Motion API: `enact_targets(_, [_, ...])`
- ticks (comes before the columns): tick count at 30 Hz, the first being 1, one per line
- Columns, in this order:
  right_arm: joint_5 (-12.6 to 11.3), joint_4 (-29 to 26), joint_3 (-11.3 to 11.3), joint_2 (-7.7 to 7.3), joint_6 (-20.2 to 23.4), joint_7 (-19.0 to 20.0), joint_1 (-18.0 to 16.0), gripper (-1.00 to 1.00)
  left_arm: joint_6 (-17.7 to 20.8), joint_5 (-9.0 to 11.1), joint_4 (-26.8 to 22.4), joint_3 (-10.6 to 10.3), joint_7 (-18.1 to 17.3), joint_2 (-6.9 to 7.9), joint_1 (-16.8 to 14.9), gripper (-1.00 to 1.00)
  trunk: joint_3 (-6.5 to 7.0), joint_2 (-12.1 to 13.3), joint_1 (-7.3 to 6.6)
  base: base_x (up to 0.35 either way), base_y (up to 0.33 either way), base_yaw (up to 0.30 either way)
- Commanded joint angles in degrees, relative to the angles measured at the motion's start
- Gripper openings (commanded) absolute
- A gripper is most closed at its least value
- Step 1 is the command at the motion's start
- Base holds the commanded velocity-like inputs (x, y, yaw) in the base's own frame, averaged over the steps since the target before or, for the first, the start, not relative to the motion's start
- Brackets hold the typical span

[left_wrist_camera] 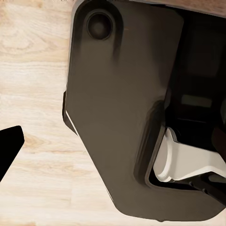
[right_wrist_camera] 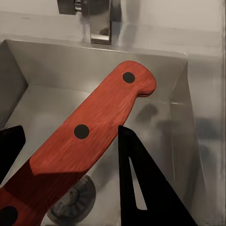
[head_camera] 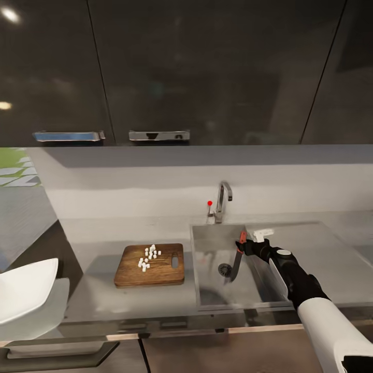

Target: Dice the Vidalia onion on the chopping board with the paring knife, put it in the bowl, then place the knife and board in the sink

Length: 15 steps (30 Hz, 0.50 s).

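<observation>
Paring knife (head_camera: 238, 260) in right gripper (head_camera: 247, 243) over sink (head_camera: 210, 290)

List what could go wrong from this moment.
1. The diced onion sits on the chopping board, not in the bowl; sinking the board now would likely spill it.
2. The right hand holds the paring knife blade-down over the sink; released, it may strike the basin hard.

Dark glossy wall cabinets (head_camera: 207, 67) with two metal handles (head_camera: 159, 135) hang above a pale backsplash (head_camera: 155, 181), and light wooden flooring (left_wrist_camera: 33, 70) lies below.
</observation>
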Motion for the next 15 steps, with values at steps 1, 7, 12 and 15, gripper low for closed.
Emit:
enact_targets(1, [0.2,-0.1,0.1,-0.02,0.3,0.2,0.0,-1.0,-0.4,0.6,0.3,-0.3,-0.3,-0.01,-0.1,1.0,-0.11,-0.1,0.04,0.0,0.0,-0.21])
enact_targets(7, [0.2,-0.1,1.5,-0.01,0.3,0.2,0.0,-1.0,-0.4,0.6,0.3,-0.3,-0.3,-0.01,-0.1,1.0,0.1,-0.1,0.04,0.0,0.0,-0.251])
enact_targets(12, [0.2,1.7,10.3,0.34,0.2,0.1,0.0,-1.0,-0.4,0.6,0.3,-0.3,-0.3,-0.01,-0.1,1.0,0.15,-0.1,0.04,0.0,-0.003,-0.094])
enact_targets(15, [0.2,2.3,15.3,0.95,0.3,-0.1,0.0,-1.0,-0.4,0.6,0.3,-0.3,-0.3,-0.01,-0.1,1.0,0.15,-0.1,0.04,0.005,-0.087,-0.008])
